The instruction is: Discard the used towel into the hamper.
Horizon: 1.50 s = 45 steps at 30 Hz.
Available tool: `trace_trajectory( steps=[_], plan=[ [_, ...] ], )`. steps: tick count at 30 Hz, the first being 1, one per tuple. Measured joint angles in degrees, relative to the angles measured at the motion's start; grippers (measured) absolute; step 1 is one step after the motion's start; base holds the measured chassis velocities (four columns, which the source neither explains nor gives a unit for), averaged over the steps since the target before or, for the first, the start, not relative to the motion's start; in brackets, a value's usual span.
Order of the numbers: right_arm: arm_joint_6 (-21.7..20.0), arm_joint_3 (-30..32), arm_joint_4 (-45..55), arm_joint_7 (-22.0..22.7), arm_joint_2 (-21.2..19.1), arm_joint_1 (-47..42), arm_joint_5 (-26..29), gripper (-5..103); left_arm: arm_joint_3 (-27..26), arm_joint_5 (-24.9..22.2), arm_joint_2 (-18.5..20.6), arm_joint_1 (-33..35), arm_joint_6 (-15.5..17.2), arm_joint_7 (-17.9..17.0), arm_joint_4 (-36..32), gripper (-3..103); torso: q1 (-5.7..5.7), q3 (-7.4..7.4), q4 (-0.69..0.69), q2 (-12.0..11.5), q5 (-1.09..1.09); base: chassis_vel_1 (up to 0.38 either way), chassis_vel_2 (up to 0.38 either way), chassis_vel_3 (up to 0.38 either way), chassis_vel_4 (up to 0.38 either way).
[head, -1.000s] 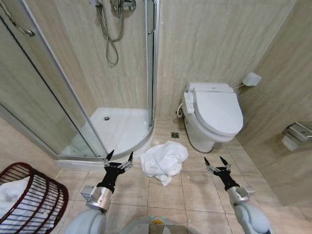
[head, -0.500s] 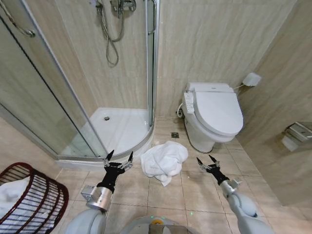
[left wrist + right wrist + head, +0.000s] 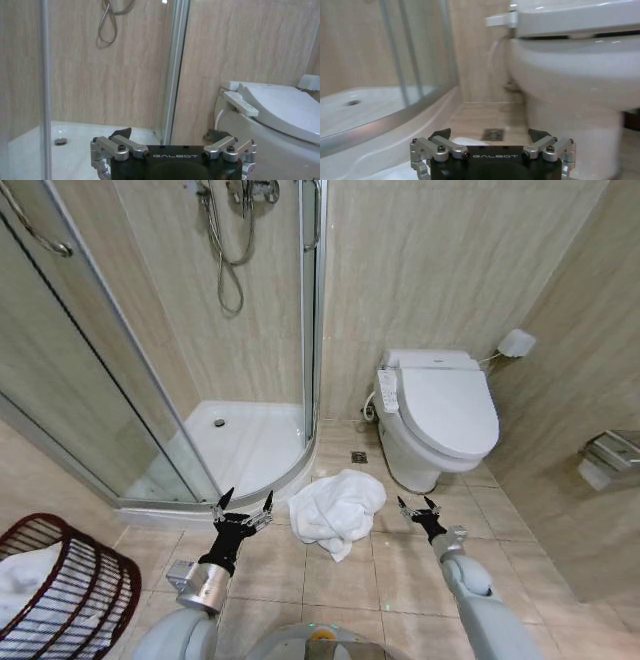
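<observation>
- I see the towel [image 3: 336, 510] lying crumpled on the tiled floor [image 3: 340, 580], between the shower tray [image 3: 245, 445] and the toilet [image 3: 440, 415], just in front of the small floor drain [image 3: 359, 457].
- The hamper [image 3: 95, 580] sits at my far left on the floor, well apart from the towel. It is a dark reddish-brown basket of open ribs.
- Inside the hamper I can make out white cloth [image 3: 18, 575] piled against the near wall; its rim is open at the top.
- My left gripper [image 3: 243, 505] hangs above the floor just left of the towel, with its fingers spread wide and nothing between them. In the left wrist view the gripper [image 3: 170, 135] points towards the edge of the shower door, again spread and empty.
- My right gripper [image 3: 415, 505] hovers just right of the towel, close to the base of the toilet, fingers spread and holding nothing. In the right wrist view that gripper [image 3: 490, 134] faces the floor drain [image 3: 493, 134] and the toilet bowl [image 3: 570, 75], with a bit of white towel [image 3: 465, 141] showing just past its left finger.
- Neither gripper touches the towel.
- The shower tray is bare apart from its drain [image 3: 218, 422], and the toilet lid is down.
</observation>
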Motion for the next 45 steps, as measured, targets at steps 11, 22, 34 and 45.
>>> trace_trajectory(
  steps=[11, 22, 34, 45],
  plan=[
    [4.21, -0.44, -3.54, -4.53, 0.47, 1.82, -1.03, 100, 0.00, 0.00, 0.00, 0.00, 0.00, 0.00, 0.00, 100, 0.00, 0.02, 0.00, 0.04, 0.00, -0.025, 0.013, 0.019, -0.019],
    [10.92, -1.59, -12.86, -20.41, 3.08, 7.52, 2.48, 100, 0.00, 0.00, 0.00, 0.00, 0.00, 0.00, 0.00, 100, 0.05, 0.06, 0.00, 0.04, -0.02, -0.093, 0.090, 0.104, -0.079],
    [5.72, -7.31, -19.84, -9.78, 7.23, 12.87, -7.38, 100, 0.00, 0.00, 0.00, 0.01, 0.00, 0.00, 0.00, 100, 0.01, 0.04, 0.00, 0.08, 0.01, 0.014, -0.004, -0.010, 0.008],
    [2.26, -11.33, -31.79, -3.37, 10.79, 21.24, -8.79, 100, 0.00, 0.00, 0.00, 0.01, 0.00, 0.00, 0.00, 100, 0.02, 0.05, 0.00, 0.08, 0.00, 0.000, 0.000, 0.000, 0.000]
  ],
)
